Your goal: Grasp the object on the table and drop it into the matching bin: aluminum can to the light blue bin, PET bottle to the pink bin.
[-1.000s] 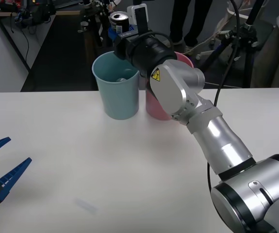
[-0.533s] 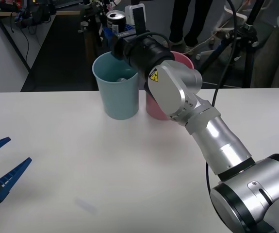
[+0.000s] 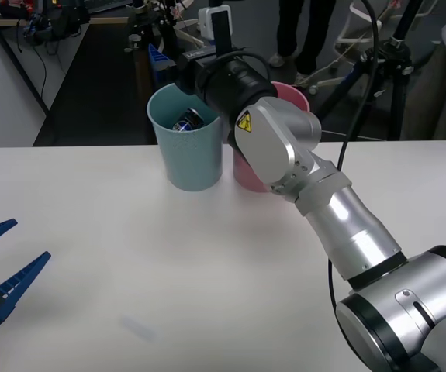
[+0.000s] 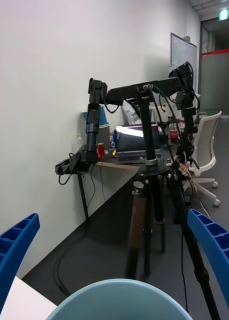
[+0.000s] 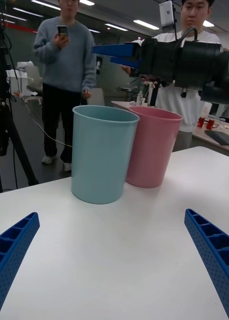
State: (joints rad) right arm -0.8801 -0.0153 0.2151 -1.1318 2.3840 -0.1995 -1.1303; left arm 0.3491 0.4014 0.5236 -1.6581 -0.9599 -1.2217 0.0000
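Note:
The aluminum can (image 3: 187,120) lies tilted inside the light blue bin (image 3: 188,159), seen just over its near rim. My right gripper (image 3: 164,58) hangs open just above and behind that bin with nothing between its fingers; the right wrist view looks over the bin's rim (image 4: 119,292). Touching the blue bin's right side stands the pink bin (image 3: 247,174), partly hidden by my right arm. Both bins, light blue (image 5: 99,160) and pink (image 5: 152,150), stand upright on the white table (image 3: 207,271). My left gripper (image 3: 29,240) is held open above the table's left edge.
Camera tripods (image 3: 385,62) and cables stand behind the table's far edge, with people standing farther back. A black tripod (image 4: 144,200) is close behind the bins. The tabletop in front of the bins is bare white.
The can, held above the light blue bin before, has left my right gripper and dropped into that bin. The right gripper has opened. The left arm has not moved.

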